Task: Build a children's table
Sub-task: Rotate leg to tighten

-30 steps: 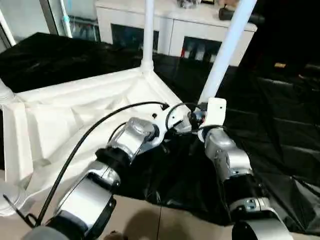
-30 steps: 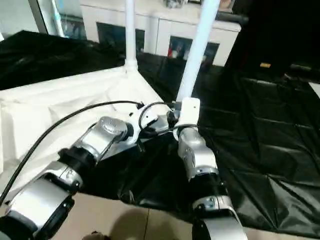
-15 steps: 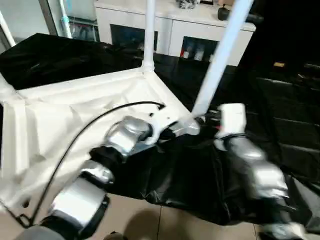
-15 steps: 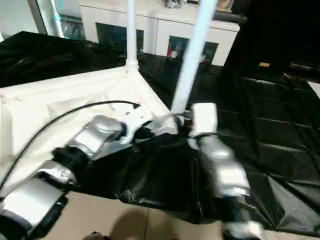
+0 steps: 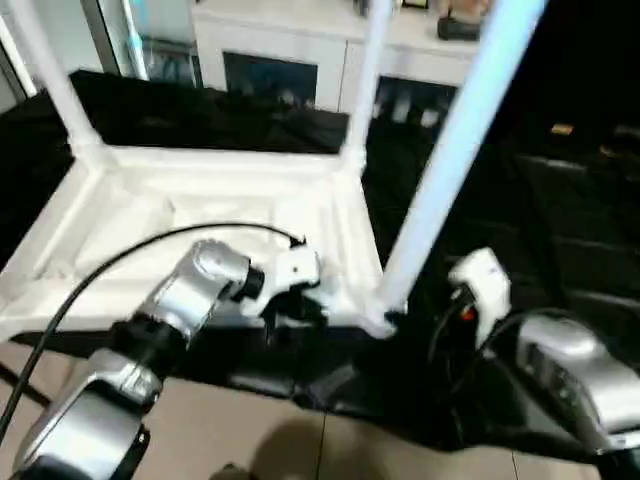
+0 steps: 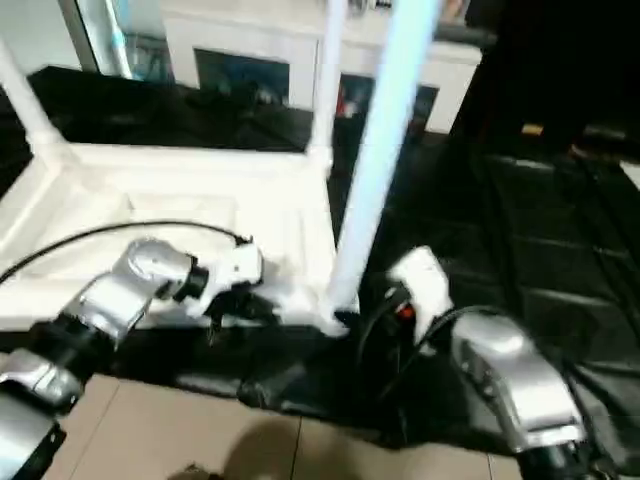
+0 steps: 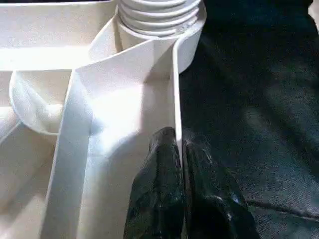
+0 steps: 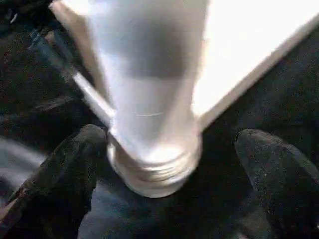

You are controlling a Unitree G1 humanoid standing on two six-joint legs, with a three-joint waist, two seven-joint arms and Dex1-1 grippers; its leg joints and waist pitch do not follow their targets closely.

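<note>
The children's table lies upside down on a black sheet, its white ribbed tabletop (image 5: 200, 190) facing up. Three white legs stand in corner sockets: the near right one (image 5: 450, 170), a far one (image 5: 368, 80), and one at the far left (image 5: 50, 75). My left gripper (image 7: 180, 144) is shut on the tabletop's thin rim wall, just beside the near right socket (image 7: 159, 20). My right gripper (image 8: 172, 142) is open, its black fingers (image 8: 75, 164) standing apart on either side of the near right leg's threaded base (image 8: 149, 164) without touching it.
A white cabinet with glass doors (image 5: 300, 50) stands behind the table. The black sheet (image 5: 560, 200) covers the floor to the right and back. Beige floor tiles (image 5: 250, 440) show at the near edge. A black cable (image 5: 100, 270) arcs over my left forearm.
My right gripper has opened and drawn back from the near right leg. My left gripper stays shut on the rim. The table has turned, bringing the far left leg into sight.
</note>
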